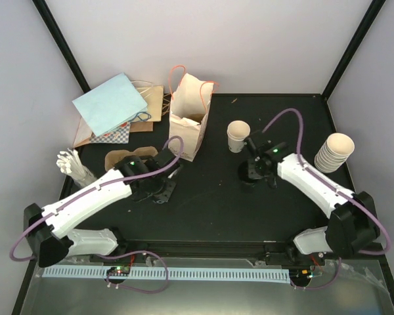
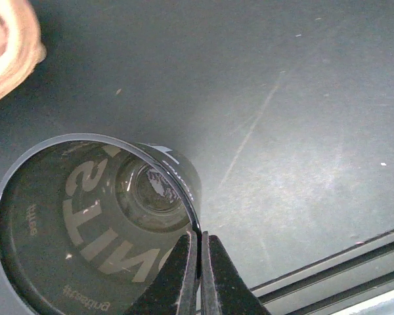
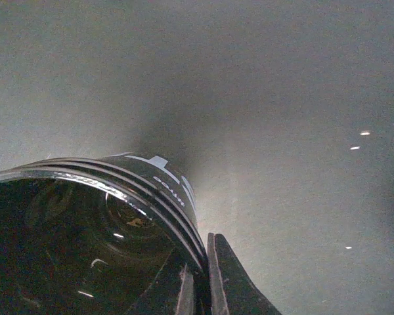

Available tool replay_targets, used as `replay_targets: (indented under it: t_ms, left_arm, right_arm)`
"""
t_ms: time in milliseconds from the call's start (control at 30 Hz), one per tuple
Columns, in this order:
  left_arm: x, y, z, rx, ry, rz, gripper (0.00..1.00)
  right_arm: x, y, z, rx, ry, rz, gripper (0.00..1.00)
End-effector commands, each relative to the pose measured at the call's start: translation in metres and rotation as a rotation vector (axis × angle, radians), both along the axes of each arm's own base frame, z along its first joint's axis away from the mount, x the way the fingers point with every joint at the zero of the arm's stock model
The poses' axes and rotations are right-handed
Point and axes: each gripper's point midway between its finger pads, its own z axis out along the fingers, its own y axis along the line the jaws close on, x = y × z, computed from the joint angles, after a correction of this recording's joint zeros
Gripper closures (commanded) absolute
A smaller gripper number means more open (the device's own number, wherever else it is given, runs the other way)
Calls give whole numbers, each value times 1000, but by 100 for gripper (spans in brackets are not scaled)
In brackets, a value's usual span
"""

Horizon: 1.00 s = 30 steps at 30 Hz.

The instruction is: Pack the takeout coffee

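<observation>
1. Table (image 1: 210,210): black surface that carries every item below.
2. Left arm (image 1: 92,197) and right arm (image 1: 315,184): white links that reach inward from the near edge. The left ends just in front of the bag, and the right ends just in front of the open cup.
3. Paper bag (image 1: 187,128): cream, with orange handles. It stands upright and open-mouthed at the centre rear.
4. Light-blue sheet (image 1: 110,102): lies on brown paper at the left rear.
5. Stack of cups (image 1: 333,154): cream, nested and tilted, at the right edge.
6. Pulp tray (image 1: 118,159): brown, partly hidden behind the left arm.
7. Open cup (image 1: 237,136): cream, upright and without a lid, to the right of the bag and apart from it.
8. Left dark cup (image 2: 85,230): glossy with pale lettering, low over the table.
9. Right black cups (image 3: 85,243): are nested and sit near the open cup.
10. Left gripper (image 2: 198,259): fingers pinched together on the rim of the left dark cup.
11. Right gripper (image 3: 200,266): fingers clamped on the rims of the right black cups.
</observation>
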Motion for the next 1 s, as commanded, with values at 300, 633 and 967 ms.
replay_targets:
  t_ms: [300, 633, 967]
  left_arm:
    - [16, -132, 19, -29, -46, -206, 98]
    - [23, -198, -1, 9, -25, -300, 98]
    - [25, -215, -17, 45, -45, -323, 98]
  right_arm:
    - [110, -112, 45, 111, -137, -459, 99]
    - [177, -122, 12, 99, -61, -474, 98]
    - [185, -120, -7, 84, -29, -446, 84]
